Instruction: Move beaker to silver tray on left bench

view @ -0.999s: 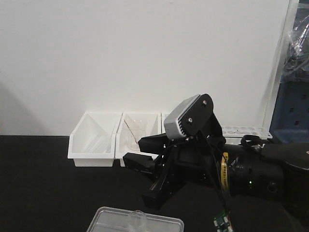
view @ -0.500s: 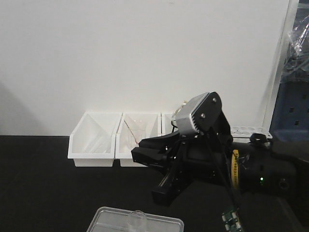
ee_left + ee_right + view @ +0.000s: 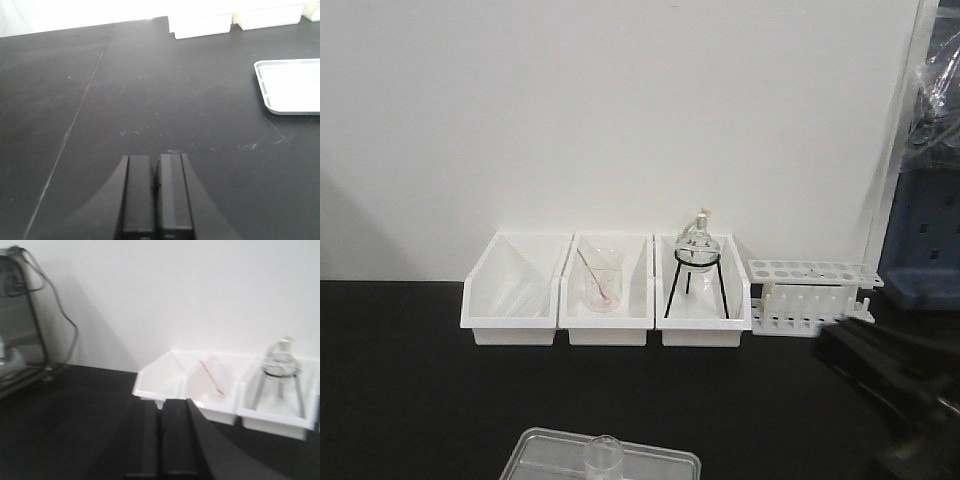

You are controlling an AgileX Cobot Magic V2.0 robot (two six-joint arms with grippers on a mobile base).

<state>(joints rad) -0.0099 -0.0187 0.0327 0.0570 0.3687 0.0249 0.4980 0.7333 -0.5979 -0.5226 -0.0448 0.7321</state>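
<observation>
The beaker (image 3: 603, 457), small and clear, stands in the silver tray (image 3: 535, 450) at the bottom edge of the front view, on the black left bench (image 3: 410, 380). No gripper touches it. My left gripper (image 3: 156, 161) is shut and empty, low over bare benchtop. One corner of the silver tray (image 3: 290, 85) lies to its right, with no beaker in the part that shows. My right gripper (image 3: 159, 406) is shut and empty, pointing toward the white bins. The right arm (image 3: 885, 385) is a dark blur at the lower right of the front view.
Three white bins (image 3: 610, 300) line the back wall. One holds a beaker with a pinkish rod (image 3: 600, 282), another a flask on a black tripod (image 3: 696, 262). A white test-tube rack (image 3: 810, 295) stands to their right. A dark frame with cables (image 3: 22, 320) is at the left.
The right arm has pulled back to the lower right, uncovering the flask bin and the rack. Its jaws were apart one second ago and are together now. Beaker and tray have not moved.
</observation>
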